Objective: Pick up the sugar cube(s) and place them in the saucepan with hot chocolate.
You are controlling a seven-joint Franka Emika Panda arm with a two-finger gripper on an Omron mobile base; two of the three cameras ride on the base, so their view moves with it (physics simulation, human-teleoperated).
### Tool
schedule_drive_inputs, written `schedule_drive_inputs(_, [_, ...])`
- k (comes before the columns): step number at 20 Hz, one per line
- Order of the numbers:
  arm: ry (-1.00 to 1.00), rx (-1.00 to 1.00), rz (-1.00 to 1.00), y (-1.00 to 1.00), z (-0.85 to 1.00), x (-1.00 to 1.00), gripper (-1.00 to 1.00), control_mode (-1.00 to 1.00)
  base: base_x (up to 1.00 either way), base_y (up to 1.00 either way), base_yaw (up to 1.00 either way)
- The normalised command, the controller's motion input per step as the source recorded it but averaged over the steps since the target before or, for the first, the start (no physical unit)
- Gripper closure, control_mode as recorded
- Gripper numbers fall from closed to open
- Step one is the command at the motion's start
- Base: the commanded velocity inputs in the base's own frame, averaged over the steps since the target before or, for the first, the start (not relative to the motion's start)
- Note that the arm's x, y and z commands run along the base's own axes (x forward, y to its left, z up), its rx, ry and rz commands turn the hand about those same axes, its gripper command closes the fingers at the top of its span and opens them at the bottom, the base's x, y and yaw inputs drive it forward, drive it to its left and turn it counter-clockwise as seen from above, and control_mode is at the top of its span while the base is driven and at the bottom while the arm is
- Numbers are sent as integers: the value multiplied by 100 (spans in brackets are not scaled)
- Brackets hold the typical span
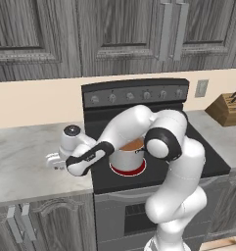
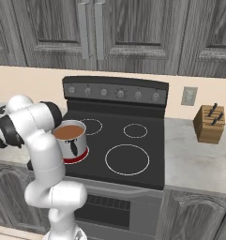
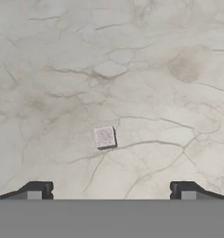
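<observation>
a: where's the gripper (image 3: 111,190) at?

b: hanging over the marble counter (image 3: 178,56) left of the stove (image 2: 133,154), jaws spread wide with nothing between them. in the hand view the two dark tips sit far apart at the bottom.

a: and the sugar cube (image 3: 104,137)?

b: lying flat on the counter, ahead of the tips and roughly centred between them, not touching either.

a: how will it handle?

b: my guess is very light, rigid, a bit crumbly at the corners. so a gentle squeeze across two opposite flat faces, low on the cube. it sits slightly rotated against the line between the tips, so i'd square the hand to it first; otherwise it could twist or skid on the smooth stone.

a: where does it go?

b: the saucepan (image 2: 71,140) stands on the stove's front left burner, brown liquid inside, well apart from the cube.

a: any writing or labels?

b: none i can read. the stove knobs (image 2: 120,93) and the knife block (image 2: 209,123) show no legible marks.
</observation>
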Motion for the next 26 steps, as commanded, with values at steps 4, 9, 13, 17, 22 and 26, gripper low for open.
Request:
schedule_drive_inputs(4, [0,0,0,0,0,18,-100,-100,0,0,0])
schedule_drive_inputs(9, [0,0,0,0,0,12,-100,-100,0,0,0])
schedule_drive_inputs(13, [0,0,0,0,0,1,-100,-100,0,0,0])
schedule_drive_inputs(17, [0,0,0,1,-2,8,-100,-100,0,0,0])
schedule_drive_inputs(22, [0,0,0,10,-7,5,-100,-100,0,0,0])
schedule_drive_inputs(26, [0,0,0,6,-6,4,-100,-100,0,0,0])
